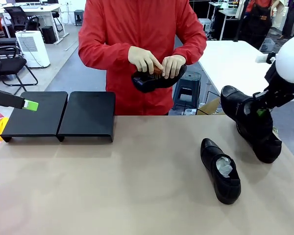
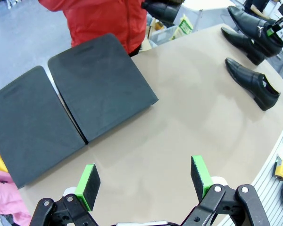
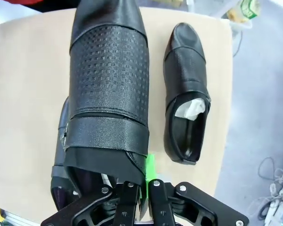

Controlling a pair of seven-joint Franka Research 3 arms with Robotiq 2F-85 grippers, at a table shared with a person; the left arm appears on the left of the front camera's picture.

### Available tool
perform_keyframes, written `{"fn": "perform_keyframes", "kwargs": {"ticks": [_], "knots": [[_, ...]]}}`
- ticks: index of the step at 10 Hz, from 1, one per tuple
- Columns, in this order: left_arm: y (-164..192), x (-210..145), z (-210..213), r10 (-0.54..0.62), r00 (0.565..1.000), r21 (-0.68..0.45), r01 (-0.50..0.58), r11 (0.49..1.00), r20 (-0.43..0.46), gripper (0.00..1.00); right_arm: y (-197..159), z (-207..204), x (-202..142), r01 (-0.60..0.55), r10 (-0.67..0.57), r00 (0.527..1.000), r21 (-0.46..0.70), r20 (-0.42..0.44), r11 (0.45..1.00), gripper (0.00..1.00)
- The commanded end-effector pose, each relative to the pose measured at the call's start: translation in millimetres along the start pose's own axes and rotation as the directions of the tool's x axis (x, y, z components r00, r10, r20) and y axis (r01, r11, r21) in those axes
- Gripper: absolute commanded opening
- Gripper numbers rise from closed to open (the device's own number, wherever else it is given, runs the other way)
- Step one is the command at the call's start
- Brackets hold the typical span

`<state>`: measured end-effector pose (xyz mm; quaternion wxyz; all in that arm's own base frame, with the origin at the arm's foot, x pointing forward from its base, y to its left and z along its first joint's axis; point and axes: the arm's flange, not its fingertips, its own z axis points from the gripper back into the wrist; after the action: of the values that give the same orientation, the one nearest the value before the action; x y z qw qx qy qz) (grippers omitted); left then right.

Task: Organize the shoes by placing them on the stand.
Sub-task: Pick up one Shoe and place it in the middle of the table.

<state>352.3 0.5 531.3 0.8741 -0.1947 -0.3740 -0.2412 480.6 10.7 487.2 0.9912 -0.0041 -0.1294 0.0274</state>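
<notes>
Black leather sits pinched in the right gripper (image 3: pixel 148 175), whose fingers clamp the held shoe (image 1: pixel 237 104) over a second shoe (image 1: pixel 263 146) at the table's (image 1: pixel 137 196) right edge. A third shoe (image 1: pixel 220 170) lies nearby. The left gripper (image 2: pixel 146 181) hangs spread wide beside the stand (image 1: pixel 88 115).

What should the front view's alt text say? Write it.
The right gripper holds a raised shoe at the table's right side, over a second shoe; a third shoe lies nearer the middle. A person in red brushes a fourth shoe; the black stand sits left.
</notes>
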Motion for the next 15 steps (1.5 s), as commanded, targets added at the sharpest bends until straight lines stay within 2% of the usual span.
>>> {"fn": "perform_keyframes", "kwargs": {"ticks": [1,3,4,6,7,8,10,12,14,15], "knots": [[1.4,-0.6,0.3,-0.01,1.0,-0.013,0.01,1.0,0.006,1.0,-2.3,-10.3,16.3,-0.005,0.005,1.0,-0.003,0.012,1.0,0.0],[1.4,-0.6,0.3,-0.01,1.0,-0.013,0.01,1.0,0.006,1.0,-0.1,-9.9,3.6,0.0,0.0,1.0,0.0,-0.009,1.0,0.0],[1.4,-0.6,0.3,-0.01,1.0,-0.013,0.01,1.0,0.006,1.0,16.1,1.7,6.7,0.063,-0.063,0.998,-0.027,0.003,0.998,0.0],[1.4,-0.6,0.3,-0.01,1.0,-0.013,0.01,1.0,0.006,1.0,67.8,44.6,-6.3,0.222,-0.221,0.974,-0.028,0.046,0.975,0.0],[1.4,-0.6,0.3,-0.01,1.0,-0.013,0.01,1.0,0.006,1.0,91.2,65.0,-19.8,0.275,-0.275,0.959,0.007,0.067,0.961,0.0],[1.4,-0.6,0.3,-0.01,1.0,-0.013,0.01,1.0,0.006,1.0,118.7,77.2,-34.3,0.286,-0.287,0.958,0.031,0.014,0.958,0.0],[1.4,-0.6,0.3,-0.01,1.0,-0.013,0.01,1.0,0.006,1.0,184.8,85.8,-64.8,0.191,-0.186,0.982,0.208,-0.044,0.959,0.0],[1.4,-0.6,0.3,-0.01,1.0,-0.013,0.01,1.0,0.006,1.0,236.9,75.5,-89.1,0.161,-0.132,0.983,0.257,-0.128,0.953,0.0],[1.4,-0.6,0.3,-0.01,1.0,-0.013,0.01,1.0,0.006,1.0,275.3,42.2,-109.3,0.169,-0.121,0.979,0.317,-0.166,0.933,0.0],[1.4,-0.6,0.3,-0.01,1.0,-0.013,0.01,1.0,0.006,1.0,290.1,23.9,-115.6,0.167,-0.115,0.977,0.305,-0.18,0.938,0.0]]}}
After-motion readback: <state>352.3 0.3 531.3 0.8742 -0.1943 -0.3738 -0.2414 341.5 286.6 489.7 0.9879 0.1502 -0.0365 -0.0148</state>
